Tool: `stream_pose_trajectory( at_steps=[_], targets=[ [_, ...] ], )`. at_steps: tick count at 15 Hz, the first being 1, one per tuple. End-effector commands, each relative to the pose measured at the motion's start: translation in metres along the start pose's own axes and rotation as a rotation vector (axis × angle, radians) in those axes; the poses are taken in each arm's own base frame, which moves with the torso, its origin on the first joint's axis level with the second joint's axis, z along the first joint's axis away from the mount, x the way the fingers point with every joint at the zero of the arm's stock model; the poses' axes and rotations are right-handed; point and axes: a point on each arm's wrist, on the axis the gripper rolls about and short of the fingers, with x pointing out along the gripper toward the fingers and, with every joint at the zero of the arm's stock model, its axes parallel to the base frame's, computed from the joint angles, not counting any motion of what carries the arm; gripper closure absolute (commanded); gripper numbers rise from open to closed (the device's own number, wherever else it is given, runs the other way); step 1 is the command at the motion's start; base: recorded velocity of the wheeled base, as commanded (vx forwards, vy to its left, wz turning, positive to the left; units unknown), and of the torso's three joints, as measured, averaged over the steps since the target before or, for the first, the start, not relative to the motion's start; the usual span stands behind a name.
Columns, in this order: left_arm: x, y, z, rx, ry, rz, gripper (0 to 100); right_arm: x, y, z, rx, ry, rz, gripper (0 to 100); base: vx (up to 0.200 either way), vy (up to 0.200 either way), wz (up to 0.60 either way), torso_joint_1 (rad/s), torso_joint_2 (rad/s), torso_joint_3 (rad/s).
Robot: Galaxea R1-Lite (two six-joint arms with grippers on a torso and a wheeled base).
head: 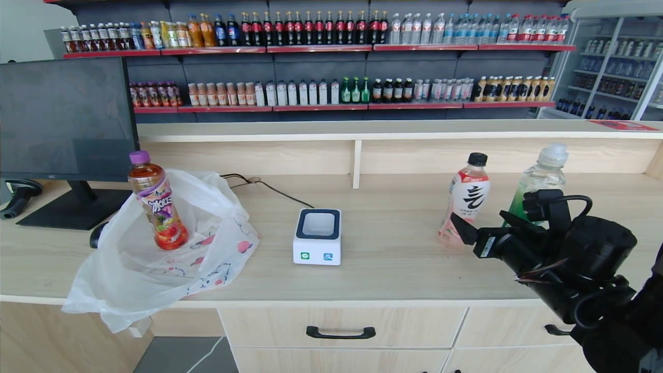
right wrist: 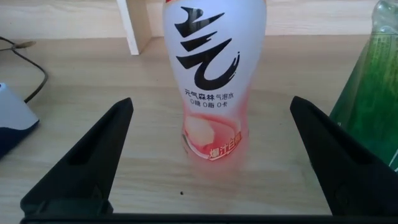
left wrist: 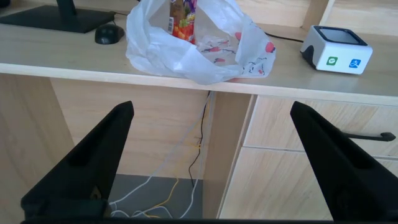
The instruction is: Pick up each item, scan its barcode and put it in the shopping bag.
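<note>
A light wooden bench [head: 404,259] is seen with a white plastic shopping bag printed with red shapes [head: 129,269] slumped at its front left corner, part of the bag hanging over the front edge. An amber tea bottle with a purple cap [head: 158,202] is stood upright inside the bag, tilted slightly. A white box-shaped barcode scanner with a dark blue top [head: 317,237] is placed near the middle of the bench, well apart from the bag. Towards the right end a pink-and-white drink bottle with a black cap [head: 466,204] is stood upright, and just beside it, nearer the right edge, a clear bottle with a green label and a white cap [head: 538,178].

The black right hand [head: 484,224] is held low over the bench just in front of the pink-and-white bottle, its fingers spread wide; in the right wrist view the bottle is framed between them, ahead of the tips. The left hand [left wrist: 211,106] is held below the level of the bench's front edge, facing the cabinet front, its fingers likewise spread wide apart.

At the left end a dark monitor on a stand [head: 67,119] is set towards the back, with a black mouse [head: 97,235] beside the bag and a black handheld scanner [head: 18,197] at the left edge
</note>
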Motion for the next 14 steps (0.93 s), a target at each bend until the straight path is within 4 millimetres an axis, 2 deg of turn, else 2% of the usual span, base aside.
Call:
stream_pose_trajectory(
  at_steps=[1,7,12,14],
  targets=[
    [0.000,0.000,0.000,-0.001,-0.001,0.000,0,0.013,-0.007,-0.010,-0.009,0.018,0.001,0,0.000,0.000,0.00,0.000,0.00,0.000],
    [0.000,0.000,0.000,-0.001,-0.001,0.000,0,0.027,-0.009,-0.012,-0.008,0.002,0.009,0,0.000,0.000,0.00,0.000,0.00,0.000],
    [0.000,0.000,0.000,-0.001,-0.002,0.000,0,0.054,-0.007,-0.015,-0.005,-0.044,0.019,0,0.000,0.000,0.00,0.000,0.00,0.000],
    [0.000,0.000,0.000,-0.001,-0.004,0.000,0,0.058,-0.006,-0.020,-0.005,-0.036,0.018,0,0.000,0.000,0.00,0.000,0.00,0.000]
  ],
)
